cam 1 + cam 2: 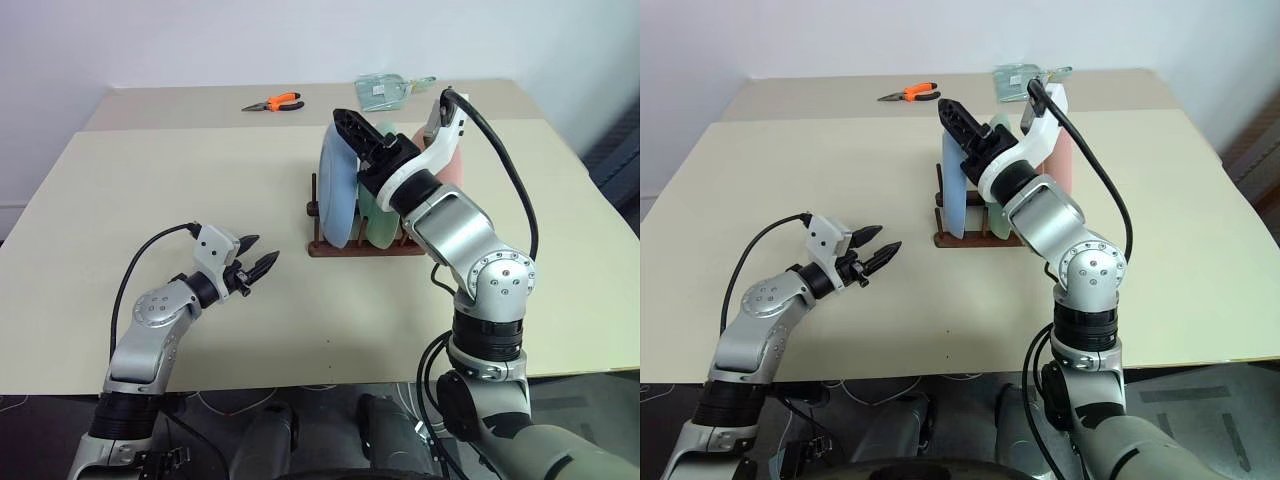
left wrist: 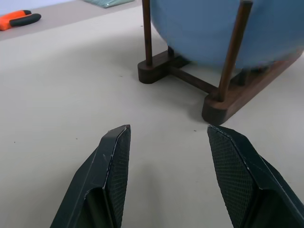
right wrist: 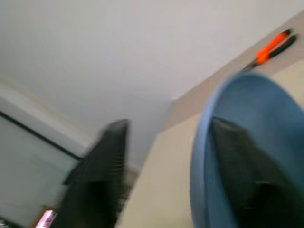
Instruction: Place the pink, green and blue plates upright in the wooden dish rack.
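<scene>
From the head views, the wooden dish rack [image 1: 365, 247] sits near the middle of the beige surface [image 1: 150, 190], and all three plates stand upright in it: the blue plate [image 1: 338, 190] on the robot's left end, the green plate [image 1: 378, 222] in the middle, and the pink plate [image 1: 1063, 160] behind the right arm. The right gripper [image 1: 362, 132] is at the top edge of the blue plate, its jaws parted with the rim between them. The left gripper [image 1: 257, 263] hovers just above the surface, well apart from the rack, jaws spread and holding nothing. Orange-handled pliers [image 1: 275, 101] and a clear plastic dustpan [image 1: 385, 90] lie at the far side. In the left wrist view, the open fingers [image 2: 111, 175] face the rack's base rails and pegs, with the blue plate resting between them. In the right wrist view, the blurred fingers [image 3: 102, 175] straddle the blue plate's rim, one on either side of it.
</scene>
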You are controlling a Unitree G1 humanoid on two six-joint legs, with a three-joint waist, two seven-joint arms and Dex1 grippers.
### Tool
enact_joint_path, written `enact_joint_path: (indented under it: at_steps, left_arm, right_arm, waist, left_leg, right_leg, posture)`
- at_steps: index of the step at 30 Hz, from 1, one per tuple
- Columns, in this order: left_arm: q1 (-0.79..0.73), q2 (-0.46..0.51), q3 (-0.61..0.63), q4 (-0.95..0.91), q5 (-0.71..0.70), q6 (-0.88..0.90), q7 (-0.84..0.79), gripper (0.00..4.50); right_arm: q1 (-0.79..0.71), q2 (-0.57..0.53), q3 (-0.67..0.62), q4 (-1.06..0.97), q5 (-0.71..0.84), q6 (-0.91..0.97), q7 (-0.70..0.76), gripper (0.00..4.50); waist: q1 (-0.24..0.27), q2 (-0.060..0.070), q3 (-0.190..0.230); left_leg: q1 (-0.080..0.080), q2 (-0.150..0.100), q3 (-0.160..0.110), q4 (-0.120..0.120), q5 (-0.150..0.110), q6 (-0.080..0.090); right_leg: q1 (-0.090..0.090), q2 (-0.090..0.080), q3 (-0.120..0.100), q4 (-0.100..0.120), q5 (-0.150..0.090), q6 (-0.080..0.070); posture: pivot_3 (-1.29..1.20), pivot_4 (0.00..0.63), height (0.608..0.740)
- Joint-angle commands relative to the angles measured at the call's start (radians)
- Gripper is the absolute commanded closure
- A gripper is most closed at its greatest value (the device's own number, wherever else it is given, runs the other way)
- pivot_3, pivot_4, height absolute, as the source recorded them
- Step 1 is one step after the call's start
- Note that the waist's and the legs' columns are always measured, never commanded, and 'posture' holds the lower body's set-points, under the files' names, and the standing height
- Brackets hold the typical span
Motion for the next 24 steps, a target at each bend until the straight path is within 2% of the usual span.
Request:
enact_joint_path:
  at_steps: [1, 3, 5, 8, 11, 14, 17, 20, 24]
  left_arm:
    - [-0.003, 0.002, 0.006, -0.05, -0.015, 0.002, -0.001, 1.88]
    - [-0.002, 0.0, 0.001, -0.052, -0.01, 0.002, 0.001, 1.88]
    - [0.001, 0.0, -0.008, -0.051, -0.001, -0.004, 0.001, 1.88]
    - [0.006, -0.003, -0.018, -0.036, 0.014, -0.017, 0.002, 1.88]
    - [0.011, -0.004, -0.018, -0.009, 0.029, -0.037, 0.009, 1.88]
    - [0.016, -0.006, -0.023, 0.037, 0.051, -0.074, 0.01, 1.88]
    - [0.013, -0.015, -0.022, 0.095, 0.072, -0.12, 0.019, 1.88]
    - [0.021, -0.018, -0.021, 0.122, 0.078, -0.154, 0.019, 1.88]
    - [0.053, -0.013, -0.02, 0.106, 0.086, -0.169, 0.025, 1.88]
  right_arm:
    - [-0.073, -0.148, -0.003, -0.098, -0.132, -0.016, 0.205, 1.01]
    - [-0.068, -0.291, -0.045, -0.17, -0.167, -0.03, 0.386, 1.01]
    - [-0.024, -0.39, -0.113, -0.187, -0.168, -0.047, 0.501, 1.01]
    - [0.122, -0.573, -0.265, -0.147, -0.254, -0.073, 0.661, 1.01]
    - [0.28, -0.686, -0.383, -0.047, -0.361, -0.099, 0.742, 1.01]
    - [0.453, -0.739, -0.387, 0.031, -0.513, -0.153, 0.839, 1.01]
    - [0.625, -0.745, -0.293, 0.091, -0.699, -0.259, 0.936, 1.01]
    - [0.668, -0.712, -0.226, 0.14, -0.795, -0.337, 0.982, 1.01]
    - [0.641, -0.664, -0.197, 0.22, -0.854, -0.4, 1.018, 1.01]
  waist:
    - [0.002, 0.0, 0.0]
    - [0.006, 0.0, 0.001]
    - [0.004, -0.001, 0.0]
    - [0.008, -0.004, -0.002]
    - [0.012, -0.004, -0.002]
    - [0.007, -0.003, -0.002]
    - [0.005, -0.004, -0.003]
    - [0.001, -0.002, -0.002]
    - [0.005, -0.001, -0.002]
  left_leg:
    - [0.0, 0.0, 0.0, 0.0, 0.0, 0.0]
    - [-0.001, 0.0, 0.001, 0.001, 0.0, 0.0]
    - [-0.001, 0.0, 0.0, 0.0, 0.0, 0.0]
    - [0.0, 0.0, 0.0, 0.0, -0.001, 0.001]
    - [0.0, -0.001, 0.002, 0.002, -0.001, 0.001]
    - [0.001, 0.0, 0.005, 0.002, -0.001, 0.001]
    - [0.002, 0.001, 0.004, 0.0, -0.001, 0.001]
    - [0.002, 0.001, 0.007, 0.001, -0.001, 0.001]
    - [0.002, 0.001, 0.007, 0.002, -0.001, 0.001]
  right_leg:
    - [0.0, 0.0, 0.0, 0.0, 0.0, 0.0]
    - [0.0, 0.0, 0.0, -0.001, 0.0, 0.0]
    - [0.002, 0.0, -0.001, -0.003, -0.001, 0.001]
    - [0.004, -0.001, -0.001, -0.005, -0.001, 0.001]
    - [0.006, -0.002, -0.001, -0.006, -0.003, -0.001]
    - [0.005, -0.003, 0.001, -0.005, -0.003, -0.001]
    - [0.006, -0.002, 0.0, -0.004, -0.005, 0.002]
    - [0.005, -0.002, 0.002, -0.004, -0.004, 0.002]
    - [0.005, -0.003, 0.003, -0.004, -0.004, 0.002]
  posture:
    - [0.0, 0.15, 0.74]
    - [0.0, 0.15, 0.74]
    - [0.0, 0.15, 0.74]
    - [0.0, 0.15, 0.74]
    - [0.0, 0.15, 0.74]
    - [0.0, 0.15, 0.74]
    - [0.0, 0.15, 0.74]
    - [0.0, 0.15, 0.74]
    - [0.0, 0.15, 0.74]
